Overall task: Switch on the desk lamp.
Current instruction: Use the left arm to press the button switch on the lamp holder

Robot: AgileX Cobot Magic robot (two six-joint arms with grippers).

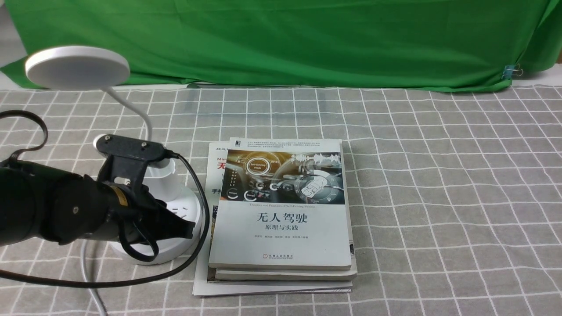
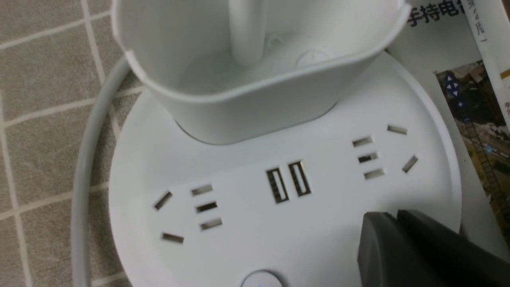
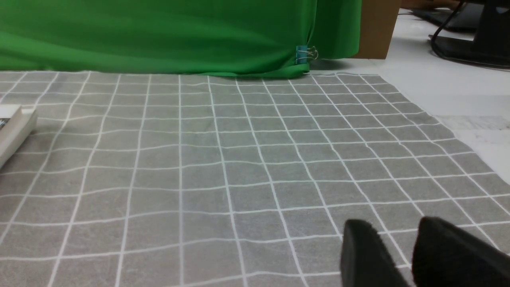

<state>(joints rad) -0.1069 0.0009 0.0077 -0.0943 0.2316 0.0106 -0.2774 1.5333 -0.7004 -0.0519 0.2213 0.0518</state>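
Desk lamp (image 1: pixel 77 66) base partly hidden behind closed left claw (image 1: pixel 189 228).

In the front view much of the round base (image 1: pixel 196 206) of the desk lamp (image 1: pixel 77 67) is covered by the left arm (image 1: pixel 52 206), and the tips of the left gripper (image 1: pixel 186 228) cannot be made out against it. In the left wrist view a button (image 2: pixel 261 280) is cut by the picture's edge (only an arc of it is shown), as are the neck (image 2: pixel 247 32) and the pressed-together fingers (image 2: pixel 418 247). The lower books (image 1: pixel 285 275) are mostly hidden under the top book (image 1: pixel 281 219), whose small print is unreadable. In the right wrist view the right gripper (image 3: pixel 394 224) is cropped to its parted fingertips, and a book's corner (image 3: pixel 14 127) is cut off.
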